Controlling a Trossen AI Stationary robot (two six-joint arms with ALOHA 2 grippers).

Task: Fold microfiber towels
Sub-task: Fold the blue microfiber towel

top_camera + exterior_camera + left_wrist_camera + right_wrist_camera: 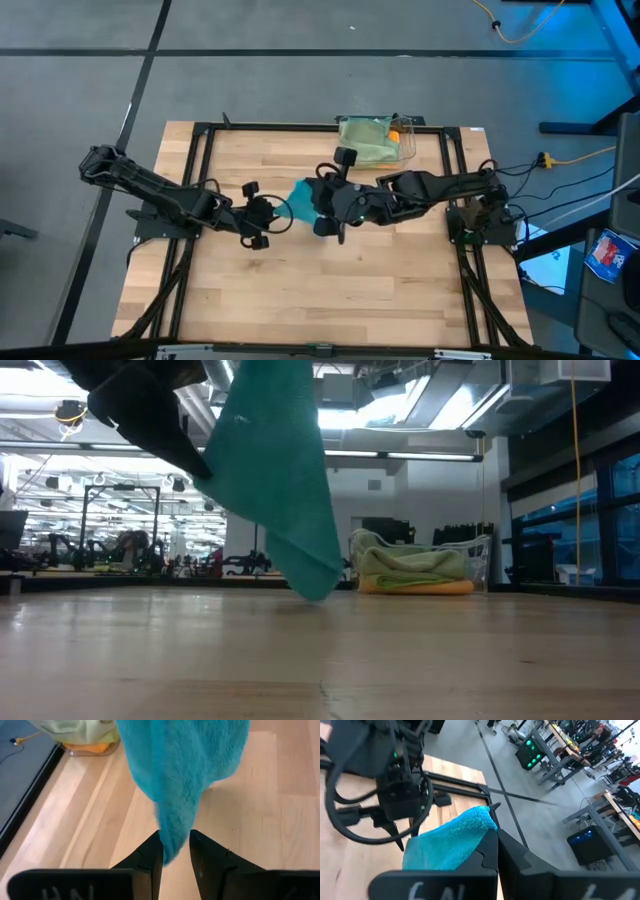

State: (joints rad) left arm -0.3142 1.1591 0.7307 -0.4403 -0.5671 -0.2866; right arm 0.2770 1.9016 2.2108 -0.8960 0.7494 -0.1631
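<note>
Both arms are meeting over the middle of the light wooden butcher-block table (pixel 300 290), and the soft teal microfiber towel (pixel 303 198) is hanging between them, off the boards. The right gripper (pixel 492 837) is pinching an upper edge of the cloth with its fingers fully closed on the pile. The left gripper (pixel 175 851) is standing at about nine o'clock from the towel, its narrow fingers (pixel 152 857) straddling the drooping lower corner; they are set partway in, and they are still open around the tip, not yet gripping it.

From the table-level camera the towel's lowest corner is hanging just above the wood, seemingly not quite touching.

Up at about one o'clock on the table, the clear plastic bin (pixel 405 148) is holding the other cloths: a pale green towel (pixel 410 563) bunched on top and an orange towel (pixel 415 587) underneath.

To do this step well, I think the left gripper is needing a firm bite on that corner before any pulling. Then both arms ought to be drawing apart evenly, keeping the edge taut and level, and lowering the cloth flat onto bare wood well apart from the bin.
</note>
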